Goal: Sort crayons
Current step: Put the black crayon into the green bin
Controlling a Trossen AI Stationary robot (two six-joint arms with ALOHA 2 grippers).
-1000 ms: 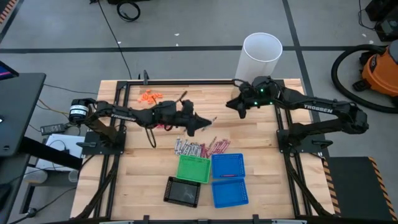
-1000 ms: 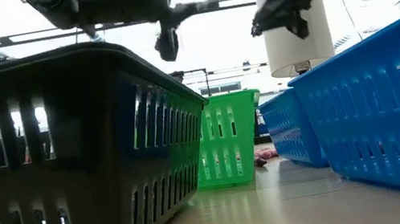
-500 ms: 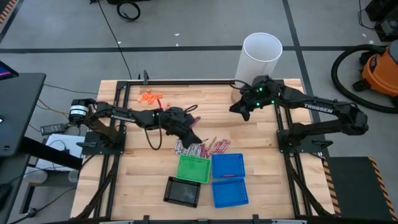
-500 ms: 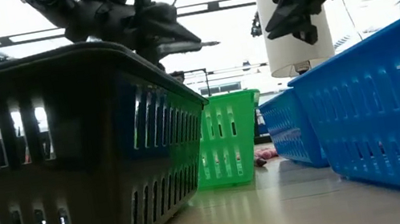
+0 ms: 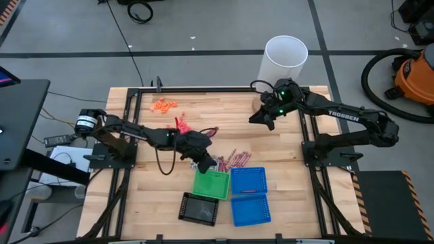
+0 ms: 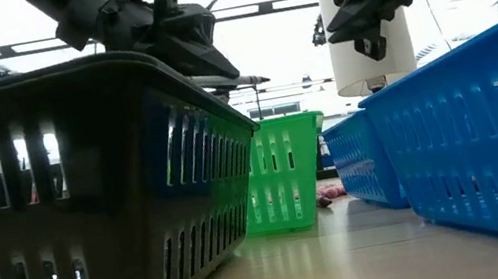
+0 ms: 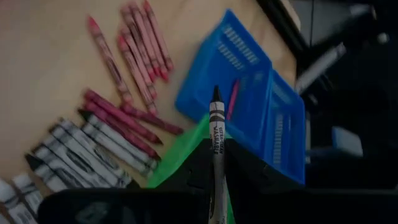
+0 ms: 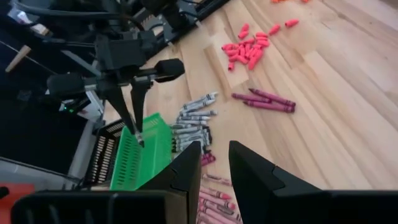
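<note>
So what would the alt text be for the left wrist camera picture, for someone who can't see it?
The left gripper holds a grey crayon upright between its dark fingers, over the edge of a green tray. On the wooden table beyond lie rows of grey crayons and dark red crayons. Beside them sit two blue trays, one holding a single red crayon.

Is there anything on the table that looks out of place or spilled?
Mostly no. Three maroon crayons lie apart from the main crayon pile, nearer the coral-pink bits. The left hand holds a grey crayon.
</note>
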